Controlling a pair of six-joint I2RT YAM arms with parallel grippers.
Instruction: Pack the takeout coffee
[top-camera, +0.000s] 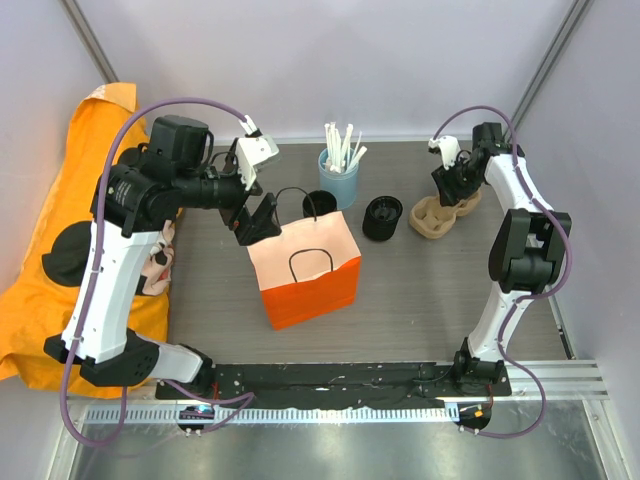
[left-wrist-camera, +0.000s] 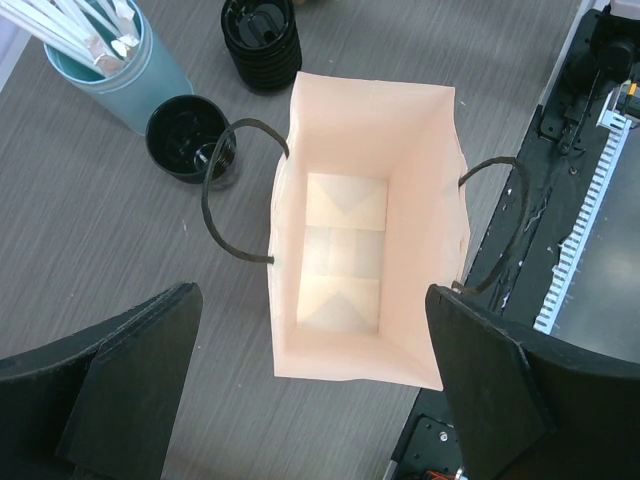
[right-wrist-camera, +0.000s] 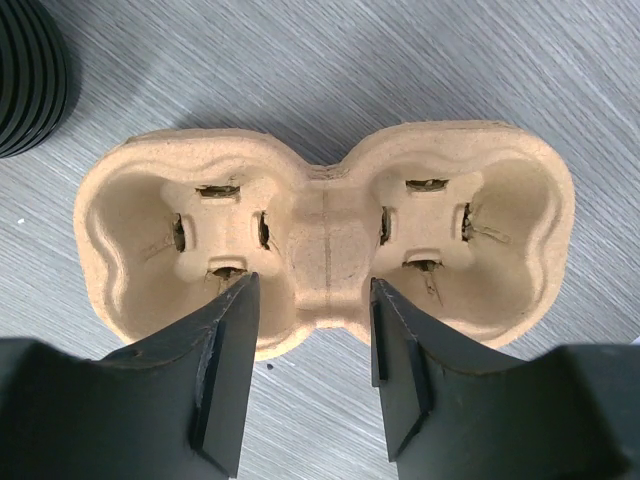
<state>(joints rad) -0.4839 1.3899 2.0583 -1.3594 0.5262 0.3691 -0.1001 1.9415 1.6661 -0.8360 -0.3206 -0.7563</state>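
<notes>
A: Where's the left gripper (top-camera: 255, 215)?

B: Hanging over the paper bag (top-camera: 305, 265), at abt 11 o'clock of it from above. Jaws spread wide. In the wrist cam its fingers (left-wrist-camera: 120, 390) stand further apart than the bag's mouth. It holds nothing and touches nothing.

A: And the bag?

B: Upright, mid bench (top-camera: 430, 310), mouth open, both handles flopped outward. Its folded bottom shows inside.

A: Right side?

B: The right gripper (right-wrist-camera: 312, 290) is down at the cup carrier (right-wrist-camera: 325, 230), which sits abt 2 o'clock from the bag, near the bench's far right. Jaws partway apart, approx the width of the carrier's narrow waist, w/ the tips at its near rim, one either side of the middle. Not clamped on it. Can't tell if the tips touch the pulp.

A: Other bits?

B: A black cup (top-camera: 318, 205) just behind the bag at 12 o'clock. A blue holder (top-camera: 338, 180) w/ white sticks beyond that. A stack of black lids (top-camera: 382, 218) at 1 o'clock, between bag and carrier. An orange cloth (top-camera: 60, 250) is off at 9 o'clock.
</notes>
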